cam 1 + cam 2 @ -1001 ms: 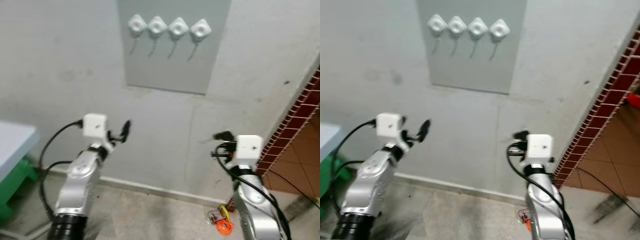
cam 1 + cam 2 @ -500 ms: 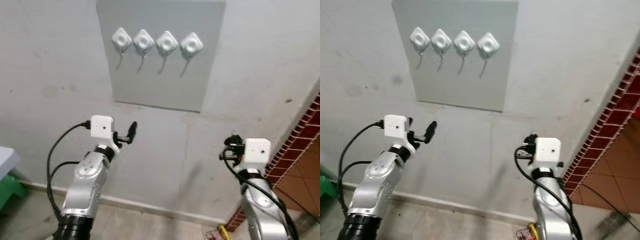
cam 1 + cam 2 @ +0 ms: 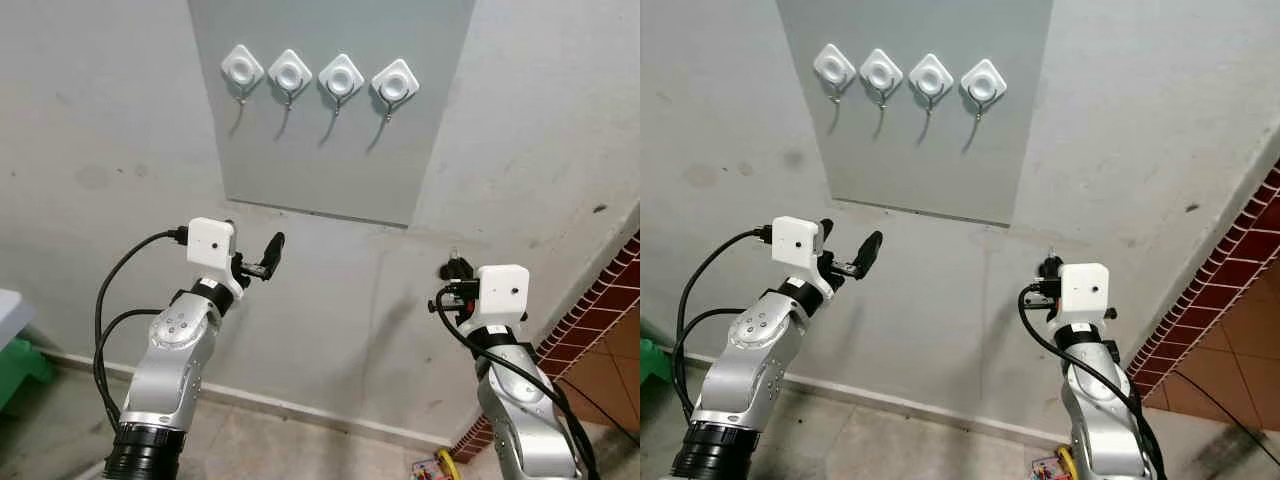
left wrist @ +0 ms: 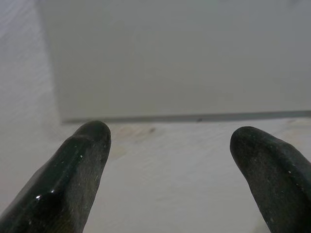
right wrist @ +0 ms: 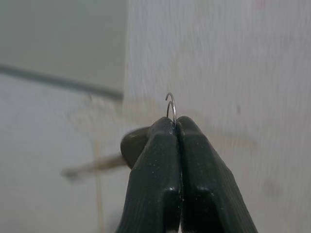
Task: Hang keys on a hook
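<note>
A grey panel (image 3: 320, 160) on the wall carries a row of white hooks (image 3: 341, 77), each with a small metal hook below it. My right gripper (image 3: 455, 272) is raised below and to the right of the panel. It is shut on a thin metal key ring (image 5: 171, 104), whose loop sticks out above the pressed fingertips (image 5: 165, 131); the keys themselves are hidden. My left gripper (image 3: 258, 252) is open and empty just under the panel's lower left part, and its two fingers (image 4: 82, 160) stand wide apart, pointing at the panel's bottom edge.
A wall of dark red tiles (image 3: 605, 330) runs along the right. A green stool (image 3: 15, 362) under a pale table edge sits low on the left. Small colourful items (image 3: 438, 468) lie on the floor by the right arm.
The camera has moved nearer the wall and tilted up. Both grippers have moved level and now look closer to the panel's bottom edge. The right stays shut, the left open.
</note>
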`<state>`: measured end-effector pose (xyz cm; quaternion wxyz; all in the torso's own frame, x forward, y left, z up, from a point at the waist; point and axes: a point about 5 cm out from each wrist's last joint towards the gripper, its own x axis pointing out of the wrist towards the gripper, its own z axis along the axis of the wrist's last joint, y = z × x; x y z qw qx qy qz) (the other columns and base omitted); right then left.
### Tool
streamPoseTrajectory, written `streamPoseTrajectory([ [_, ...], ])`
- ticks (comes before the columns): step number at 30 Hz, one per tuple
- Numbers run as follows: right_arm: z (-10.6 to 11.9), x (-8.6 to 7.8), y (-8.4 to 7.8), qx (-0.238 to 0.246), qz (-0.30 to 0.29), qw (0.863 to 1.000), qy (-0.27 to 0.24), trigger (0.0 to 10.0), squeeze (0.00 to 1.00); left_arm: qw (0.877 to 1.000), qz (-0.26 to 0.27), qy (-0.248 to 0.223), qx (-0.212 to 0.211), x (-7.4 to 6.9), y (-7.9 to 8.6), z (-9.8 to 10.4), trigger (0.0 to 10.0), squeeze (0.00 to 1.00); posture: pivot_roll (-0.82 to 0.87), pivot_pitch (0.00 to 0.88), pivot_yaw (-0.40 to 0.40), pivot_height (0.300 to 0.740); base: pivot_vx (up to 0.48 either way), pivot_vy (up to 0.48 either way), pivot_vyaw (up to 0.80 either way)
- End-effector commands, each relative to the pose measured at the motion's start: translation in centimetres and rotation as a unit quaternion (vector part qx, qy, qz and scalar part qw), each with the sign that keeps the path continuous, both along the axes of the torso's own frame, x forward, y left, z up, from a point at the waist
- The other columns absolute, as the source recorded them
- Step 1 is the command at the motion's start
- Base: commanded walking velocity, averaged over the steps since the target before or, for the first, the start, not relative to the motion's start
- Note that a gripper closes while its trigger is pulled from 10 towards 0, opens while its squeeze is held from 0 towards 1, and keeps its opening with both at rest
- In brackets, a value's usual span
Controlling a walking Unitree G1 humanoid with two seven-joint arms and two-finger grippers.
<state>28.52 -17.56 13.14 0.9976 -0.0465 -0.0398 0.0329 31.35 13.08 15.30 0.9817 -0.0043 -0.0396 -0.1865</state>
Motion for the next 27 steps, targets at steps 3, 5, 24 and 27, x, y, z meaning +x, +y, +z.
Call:
streamPoseTrajectory([
  [3,1.4,0.7,0.1,-0.002,0.027,0.999,-0.021,10.0,0.00,0.999,-0.030,-0.019,0.005,0.1,-0.9,1.4,10.0,0.00,-0.05,0.000,0.001,0.740,0.000,0.000,0.00],
  [5,2.3,1.2,0.3,-0.009,0.047,0.998,-0.034,10.0,0.00,0.999,-0.044,-0.025,0.002,0.2,-1.4,1.9,10.0,0.00,-0.05,0.000,0.000,0.740,0.000,0.000,0.00],
  [24,6.6,4.7,1.7,-0.019,0.129,0.987,-0.097,10.0,0.00,0.991,-0.106,-0.077,0.016,1.8,-3.9,5.3,10.0,0.00,-0.04,0.000,-0.001,0.740,0.000,0.000,0.00],
  [27,7.1,5.1,1.9,-0.013,0.138,0.985,-0.106,10.0,0.00,0.990,-0.109,-0.083,0.020,1.9,-4.0,5.6,10.0,0.00,-0.04,0.000,-0.001,0.740,0.000,0.000,0.00],
])
